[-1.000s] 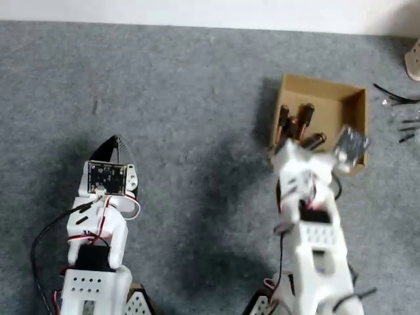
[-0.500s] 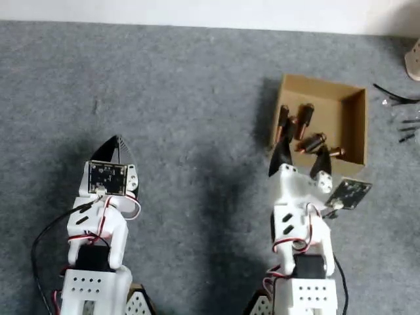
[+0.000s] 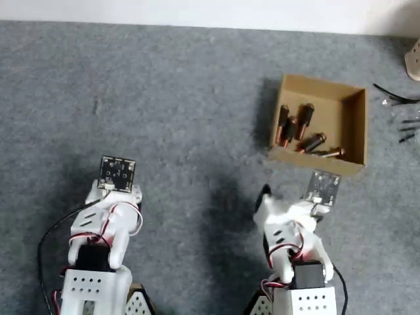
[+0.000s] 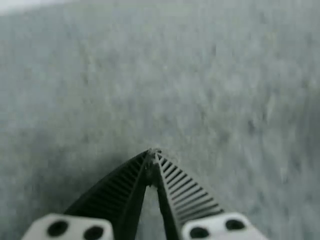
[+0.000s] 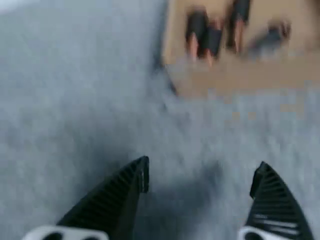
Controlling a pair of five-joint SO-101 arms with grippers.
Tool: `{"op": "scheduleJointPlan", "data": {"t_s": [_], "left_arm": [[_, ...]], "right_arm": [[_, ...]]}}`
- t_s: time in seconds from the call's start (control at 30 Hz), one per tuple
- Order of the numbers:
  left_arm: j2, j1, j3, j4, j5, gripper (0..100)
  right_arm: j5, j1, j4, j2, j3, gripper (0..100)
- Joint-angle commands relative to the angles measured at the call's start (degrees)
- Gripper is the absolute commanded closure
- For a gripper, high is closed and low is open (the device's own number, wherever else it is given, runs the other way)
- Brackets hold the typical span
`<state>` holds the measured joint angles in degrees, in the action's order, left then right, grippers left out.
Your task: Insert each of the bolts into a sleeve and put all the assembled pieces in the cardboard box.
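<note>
Now the assembled pieces (image 3: 305, 118) lie inside the cardboard box (image 3: 315, 159), just ahead of the right arm's fingers (image 5: 122, 192), spread apart and empty; the left arm's fingers (image 4: 175, 185), pressed together, sit well apart from it.

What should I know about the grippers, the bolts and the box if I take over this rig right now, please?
Left gripper: shut, empty, above the grey carpet.
Right gripper: open, empty, over the carpet just short of the cardboard box.
Things: several bolt-in-sleeve pieces lie inside the box.
Done: those pieces look assembled and boxed.
Left: probably little. Check the small dark bits on the carpet beside the box, which are too small to identify.
</note>
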<state>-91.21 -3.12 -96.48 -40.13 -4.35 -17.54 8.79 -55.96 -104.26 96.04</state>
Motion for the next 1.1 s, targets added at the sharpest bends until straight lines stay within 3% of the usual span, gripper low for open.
{"op": "scheduleJointPlan", "data": {"t_s": [0.0, 0.13, 0.47, 1.07], "left_arm": [[-0.3, 1.0, -1.1, -9.1, -0.1, 99], [-0.3, 0.9, -1.1, -17.5, -0.1, 99], [-0.4, 0.9, 1.2, -28.7, -0.1, 99], [-0.4, 0.8, 1.3, -28.8, -0.1, 99]], "right_arm": [[1.0, -0.4, -14.5, -0.7, 9.0, 70.0], [1.0, -0.7, -15.3, -0.8, 9.0, 70.0], [0.9, -0.7, -15.3, -0.9, 9.0, 70.0], [0.9, -0.7, -15.3, -0.9, 9.0, 70.0]]}}
